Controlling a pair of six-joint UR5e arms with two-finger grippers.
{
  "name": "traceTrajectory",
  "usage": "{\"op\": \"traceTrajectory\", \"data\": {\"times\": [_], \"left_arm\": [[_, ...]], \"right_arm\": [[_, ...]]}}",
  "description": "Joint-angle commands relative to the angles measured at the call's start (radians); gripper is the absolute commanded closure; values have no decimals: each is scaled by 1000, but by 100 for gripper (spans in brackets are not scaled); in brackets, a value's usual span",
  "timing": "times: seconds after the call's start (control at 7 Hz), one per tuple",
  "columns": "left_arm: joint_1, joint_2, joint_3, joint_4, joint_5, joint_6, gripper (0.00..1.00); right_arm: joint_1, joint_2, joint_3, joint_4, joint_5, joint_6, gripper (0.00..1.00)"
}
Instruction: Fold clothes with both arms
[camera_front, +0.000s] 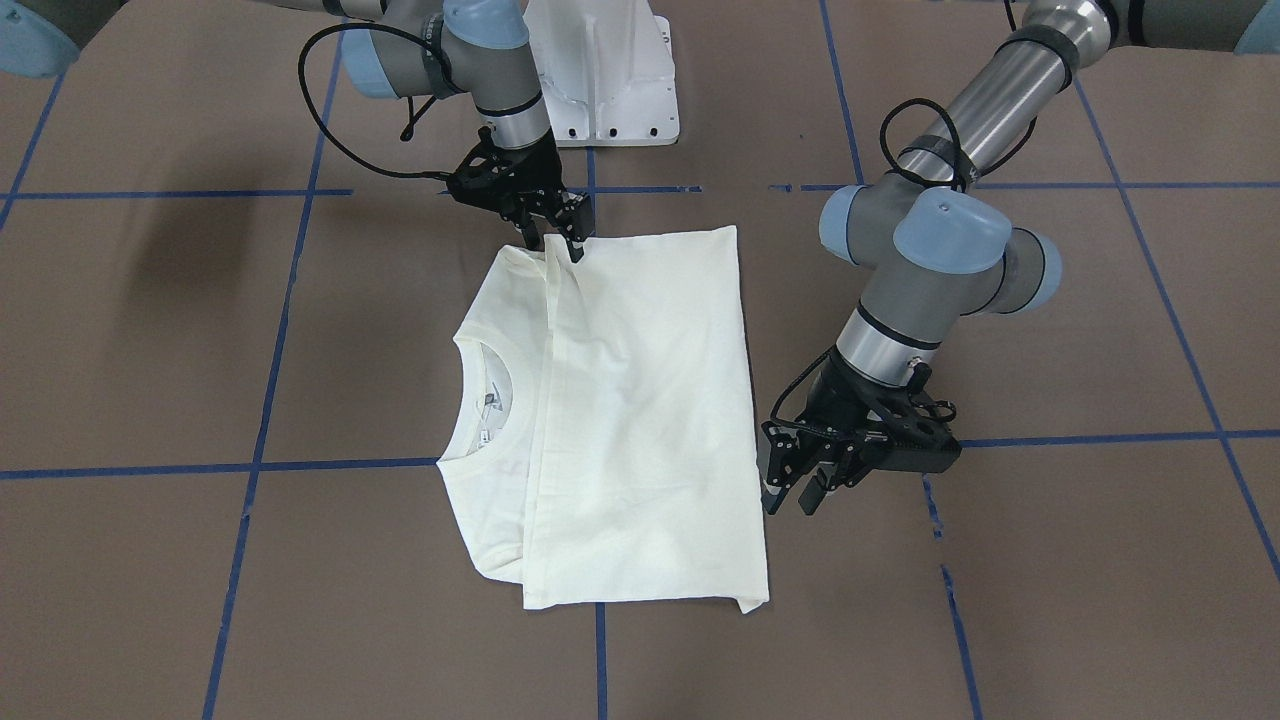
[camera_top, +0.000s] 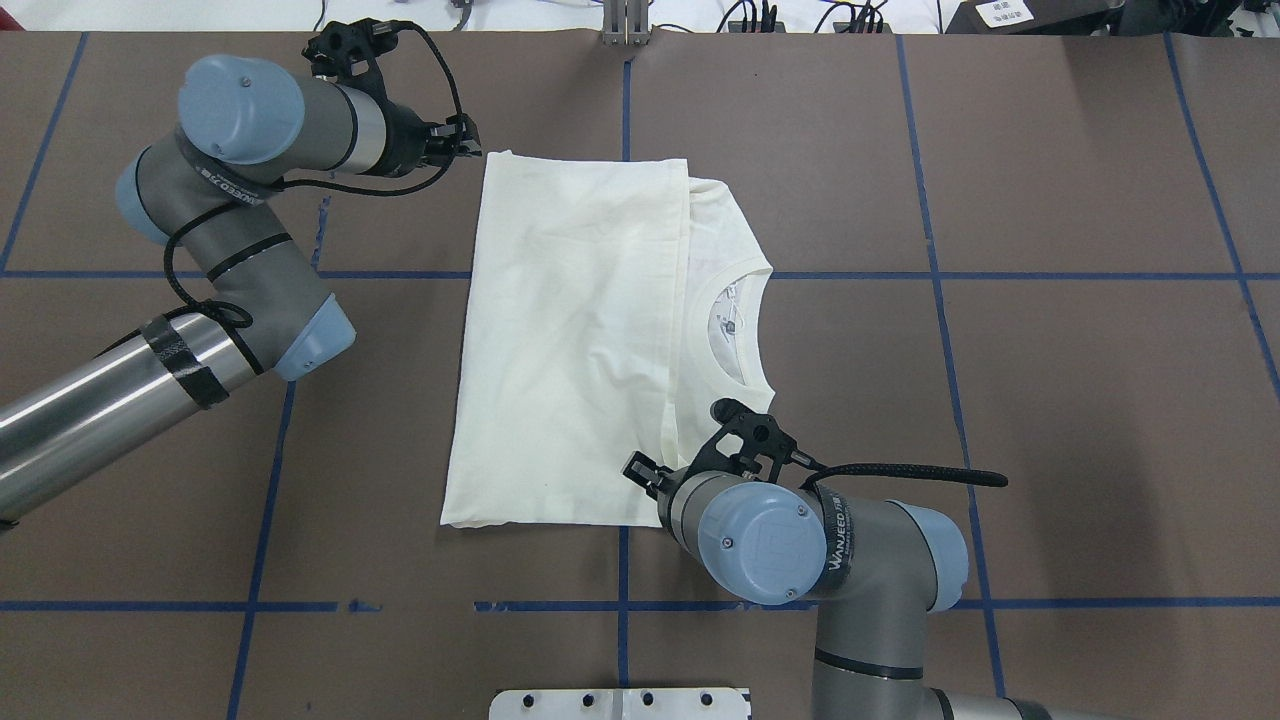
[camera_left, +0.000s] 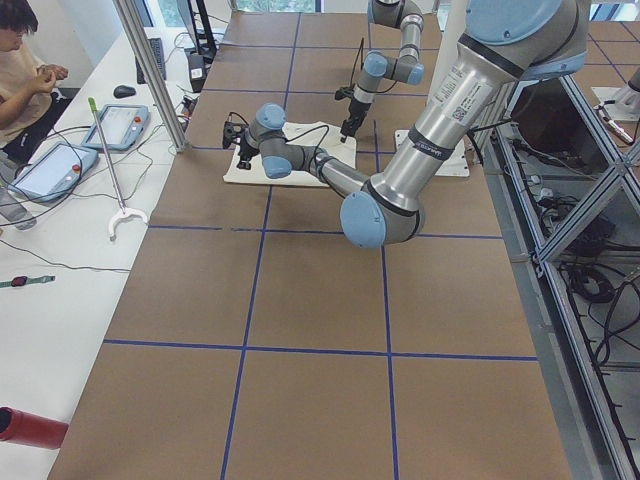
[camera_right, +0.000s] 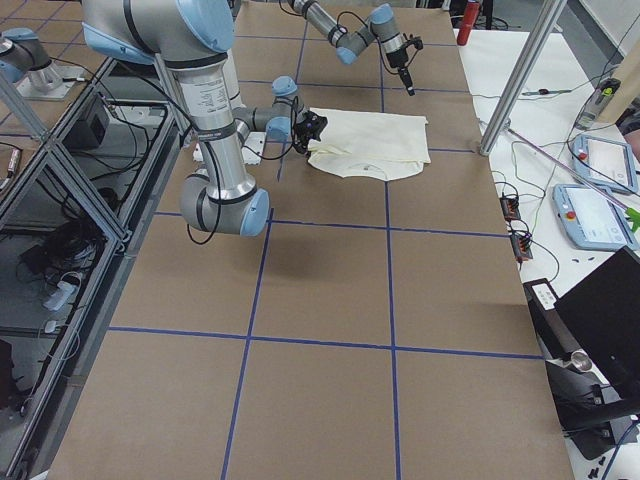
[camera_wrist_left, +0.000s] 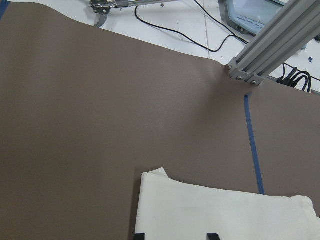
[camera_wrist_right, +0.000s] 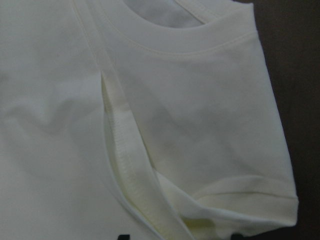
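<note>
The cream shirt (camera_front: 640, 400) lies flat on the brown table, with one half folded over as far as the ribbed collar (camera_front: 480, 400). Its print is visible inside the collar. In the overhead view the shirt (camera_top: 570, 330) sits mid-table. My left gripper (camera_front: 792, 495) hovers open just off the shirt's far corner; the left wrist view shows that corner (camera_wrist_left: 215, 210) between the two spread fingertips. Open as well, my right gripper (camera_front: 553, 243) stands at the shirt's near edge, its tips on the folded hem and sleeve (camera_wrist_right: 200, 125). Neither gripper holds cloth.
The white pedestal base (camera_front: 610, 80) stands close behind the right gripper. Blue tape lines (camera_top: 940, 300) cross the brown tabletop. Beyond the far edge stand a metal post (camera_left: 150, 70) and a side table with tablets and cables, where a person (camera_left: 20, 70) sits.
</note>
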Motion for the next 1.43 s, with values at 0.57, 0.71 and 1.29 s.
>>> {"op": "traceTrajectory", "data": {"times": [0.57,0.71,1.29], "left_arm": [[0,-1,0,0,0,-1,49],[2,-1,0,0,0,-4,49],[5,-1,2,0,0,-4,49]], "right_arm": [[21,3,109,-76,-20,-31,100],[30,6,161,-135,-22,-101,100],[70,-47,173,-141,-26,-161,100]]}}
